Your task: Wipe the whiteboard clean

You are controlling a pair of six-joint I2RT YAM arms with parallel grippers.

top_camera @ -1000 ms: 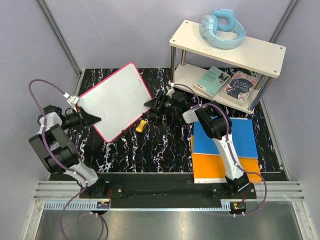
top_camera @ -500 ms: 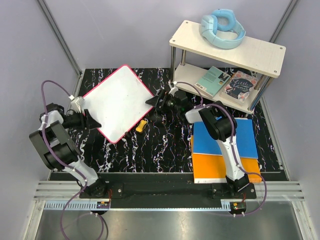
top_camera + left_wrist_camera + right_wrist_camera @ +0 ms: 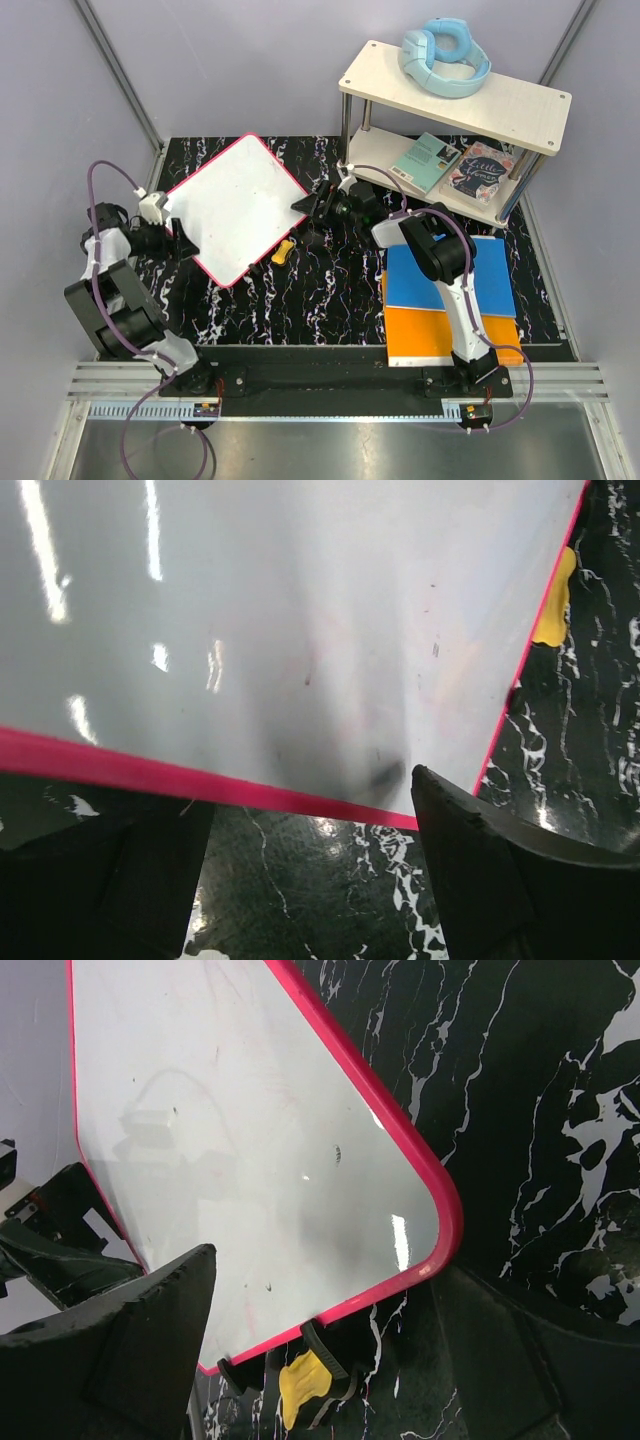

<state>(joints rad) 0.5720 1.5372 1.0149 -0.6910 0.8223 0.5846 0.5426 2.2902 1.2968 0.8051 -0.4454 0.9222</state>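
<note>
Now | whiteboard (image 3: 235, 205) turned slightly since a second ago | left gripper (image 3: 310, 792) spread | right gripper (image 3: 330, 1260) spread

On the dark floral-covered book (image 3: 481, 172), lying on the lower board of the pale wooden two-tier shelf (image 3: 520, 105), well beyond and to the right of the right gripper (image 3: 303, 207): a pale cursive title. First word reads roughly "Little"; the line under it is too small to make out.

On the teal paperback book (image 3: 424, 160) just beside it, on the side nearer that gripper: small pale lettering, not legible.

On the flat white rectangular whiteboard (image 3: 250, 1160) with thin pink-red rim, between the right gripper and the left gripper (image 3: 185, 243): only faint dark specks and grey smears in both wrist views, forming no readable letter or number.
</note>
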